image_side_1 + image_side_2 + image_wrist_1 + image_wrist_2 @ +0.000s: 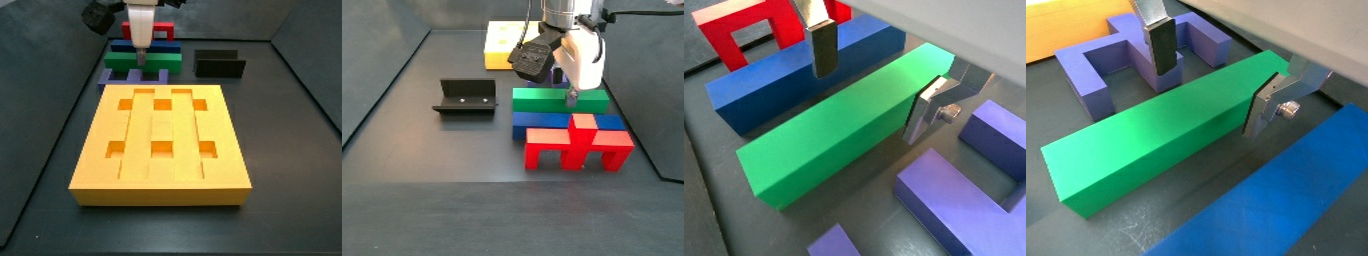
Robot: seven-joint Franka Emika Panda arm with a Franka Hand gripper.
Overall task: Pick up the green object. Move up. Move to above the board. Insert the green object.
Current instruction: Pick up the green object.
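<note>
Green object (831, 130) fills both wrist views, lying between the blue bar (791, 75) and the lavender piece (1140, 60), with your gripper (1213, 75) spread astride it, not yet pinching. Close off-centre and it may tilt, then jam at the board (160, 140).

The pincer (878, 75) hangs low from the arm and points straight down. Its two flat silver fingers are spread wide, one on each long side of the green object (838, 135). In both wrist views one finger (1160, 45) stands on the far side of the green object, and the other finger (1269, 100) stands on the near side, right by its edge. The dark pads face each other. In a side view the white wrist (583, 55) stands upright above the green object, with the pincer's tips down at its top.
</note>
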